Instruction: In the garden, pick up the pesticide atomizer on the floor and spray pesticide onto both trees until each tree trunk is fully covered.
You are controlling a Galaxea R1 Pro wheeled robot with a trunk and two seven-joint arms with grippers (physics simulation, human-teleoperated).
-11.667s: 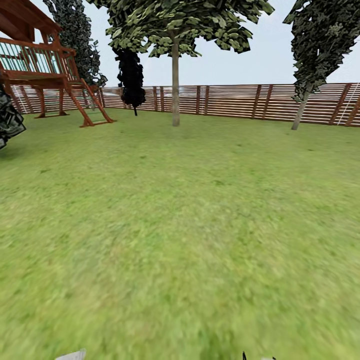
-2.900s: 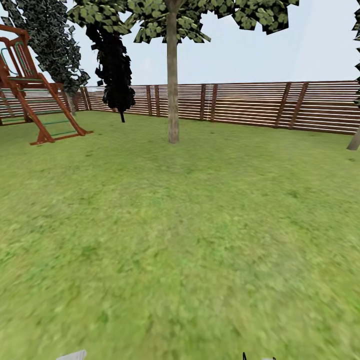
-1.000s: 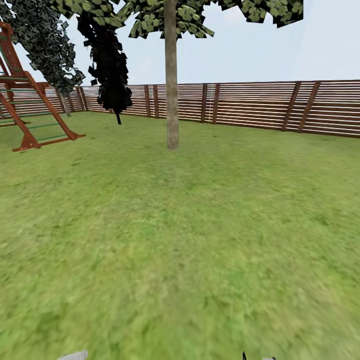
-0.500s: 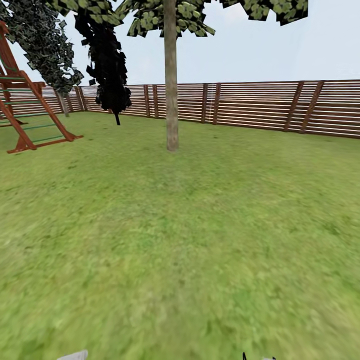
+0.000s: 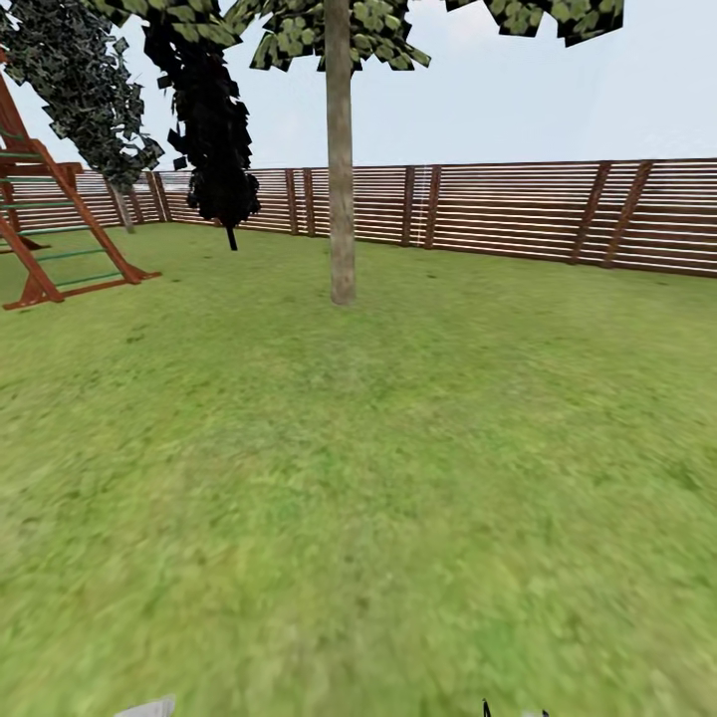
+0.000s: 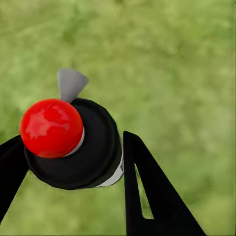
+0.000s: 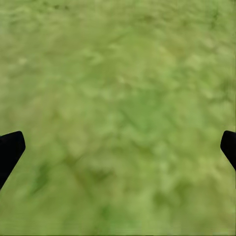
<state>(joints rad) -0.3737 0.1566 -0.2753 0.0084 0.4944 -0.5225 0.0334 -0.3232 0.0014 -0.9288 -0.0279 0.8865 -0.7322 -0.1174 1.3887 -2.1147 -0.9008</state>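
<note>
In the left wrist view my left gripper point(image 6: 73, 152) is shut on the pesticide atomizer point(image 6: 93, 152), a black bottle whose red nozzle top point(image 6: 51, 128) faces the camera over grass. Ahead in the head view stands a tree point(image 5: 344, 20) with green-white leaves, and its straight grey-brown tree trunk point(image 5: 341, 169) rises from the lawn point(image 5: 378, 468) in the middle distance. My right gripper point(image 7: 118, 147) is open, its black fingertips point(image 7: 10, 150) spread wide above bare grass.
A brown slat fence point(image 5: 498, 214) closes the garden's far side. A wooden play frame with a ladder point(image 5: 60, 239) stands at the left. A black cypress-like tree point(image 5: 214, 129) and a dark leafy tree point(image 5: 80, 80) stand left of the trunk.
The whole view has shifted: the trunk now looks a little nearer and larger, and the play frame has slid further left. Both grippers hold as before.
</note>
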